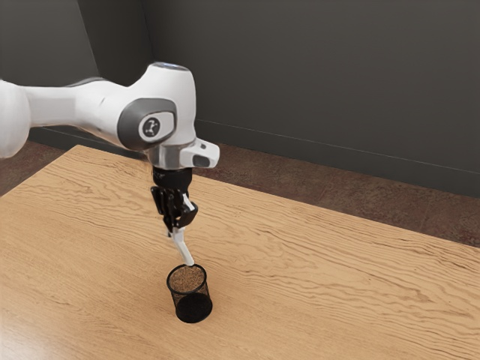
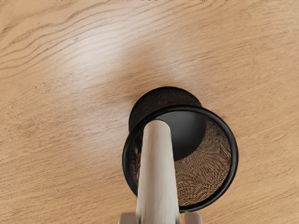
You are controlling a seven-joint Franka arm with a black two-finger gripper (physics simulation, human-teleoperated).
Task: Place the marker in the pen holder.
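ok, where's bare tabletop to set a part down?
Bare wood shows on the table from the pen holder toward the exterior view's right, and from the holder toward its left. Crowded: above the holder's mouth, with the marker and gripper there.

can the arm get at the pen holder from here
Probably yes: the gripper holds the marker with its lower end close to the pen holder's open top, and nothing visible stands in between.
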